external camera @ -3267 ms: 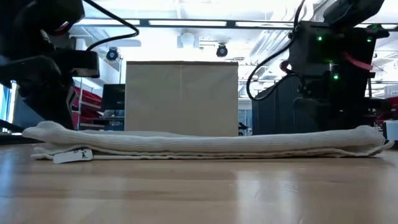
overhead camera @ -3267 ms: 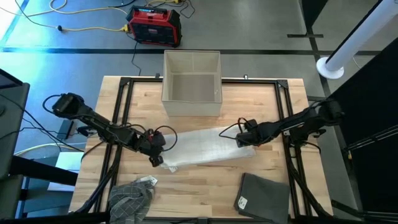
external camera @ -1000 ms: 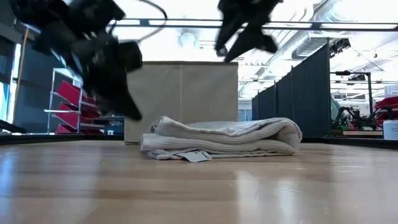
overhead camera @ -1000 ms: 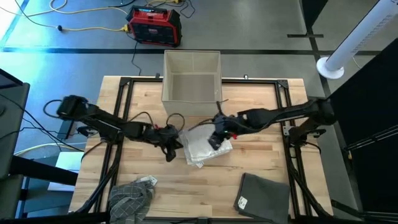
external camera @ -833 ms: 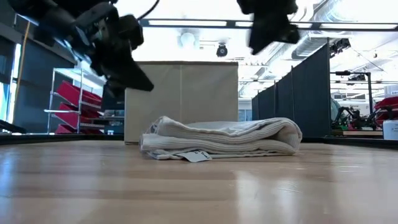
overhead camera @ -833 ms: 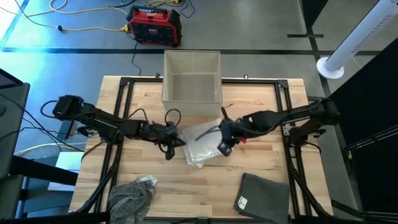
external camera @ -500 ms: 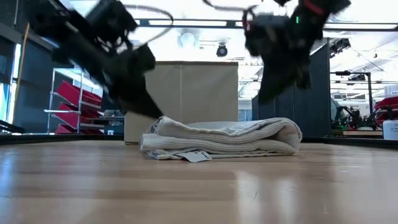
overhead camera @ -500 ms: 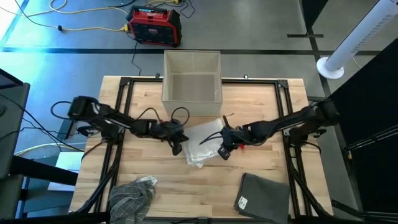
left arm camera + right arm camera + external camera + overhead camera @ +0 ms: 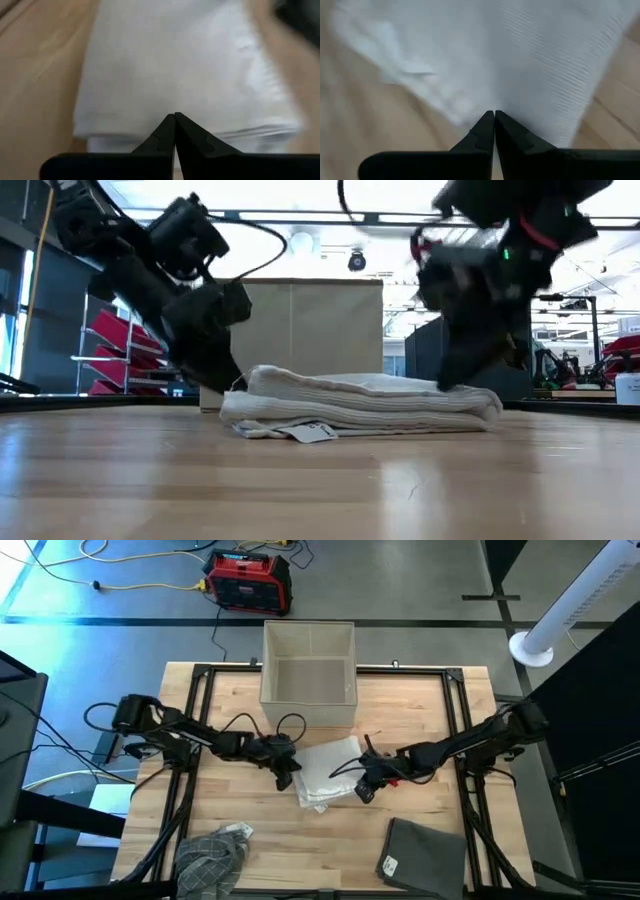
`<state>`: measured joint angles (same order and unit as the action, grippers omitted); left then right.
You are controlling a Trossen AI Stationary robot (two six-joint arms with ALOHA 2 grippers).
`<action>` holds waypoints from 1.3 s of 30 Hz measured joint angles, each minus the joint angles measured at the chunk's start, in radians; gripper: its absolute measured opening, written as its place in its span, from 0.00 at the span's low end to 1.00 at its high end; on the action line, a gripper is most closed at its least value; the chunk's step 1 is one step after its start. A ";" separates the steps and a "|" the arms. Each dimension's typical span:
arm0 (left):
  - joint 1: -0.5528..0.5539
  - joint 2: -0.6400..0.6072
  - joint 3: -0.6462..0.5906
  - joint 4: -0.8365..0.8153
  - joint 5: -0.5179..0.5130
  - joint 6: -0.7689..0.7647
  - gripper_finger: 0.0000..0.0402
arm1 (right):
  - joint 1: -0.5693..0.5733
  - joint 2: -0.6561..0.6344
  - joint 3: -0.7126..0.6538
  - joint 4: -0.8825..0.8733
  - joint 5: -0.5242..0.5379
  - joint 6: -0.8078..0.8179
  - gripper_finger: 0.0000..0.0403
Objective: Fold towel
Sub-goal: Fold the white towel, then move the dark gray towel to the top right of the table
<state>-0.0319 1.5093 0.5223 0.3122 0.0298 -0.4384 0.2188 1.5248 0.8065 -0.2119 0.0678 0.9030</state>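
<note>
Towel: white towel [image 9: 328,772], folded into a thick stack, lying near the middle of the wooden desk [image 9: 420,700], in front of the open box [image 9: 308,674]; a small tag shows at its near edge.
Left pincer [image 9: 287,778]: fingers pressed together, tip at the towel's left edge, gripping nothing.
Right pincer [image 9: 362,790]: fingers together, tip at the towel's right edge, gripping nothing.
Elsewhere on desk: grey checked cloth [image 9: 210,852] at the near left corner, dark folded cloth [image 9: 425,855] at the near right.
</note>
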 joint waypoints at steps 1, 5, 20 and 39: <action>0.000 -0.026 0.000 -0.013 0.016 -0.005 0.00 | 0.000 -0.010 0.019 -0.021 -0.001 -0.017 0.00; -0.009 -0.129 0.000 -0.097 0.076 -0.005 0.00 | -0.010 -0.040 0.103 -0.148 -0.001 -0.052 0.00; -0.117 -0.231 0.000 -0.477 0.118 0.054 0.00 | 0.137 -0.047 0.268 -0.512 -0.436 -0.066 0.00; -0.118 -0.232 0.000 -0.415 0.052 0.126 0.00 | 0.695 -0.046 -0.012 -0.323 -0.355 0.875 0.00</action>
<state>-0.1501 1.2778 0.5228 -0.1027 0.0814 -0.3121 0.9138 1.4784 0.7946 -0.5354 -0.2873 1.7777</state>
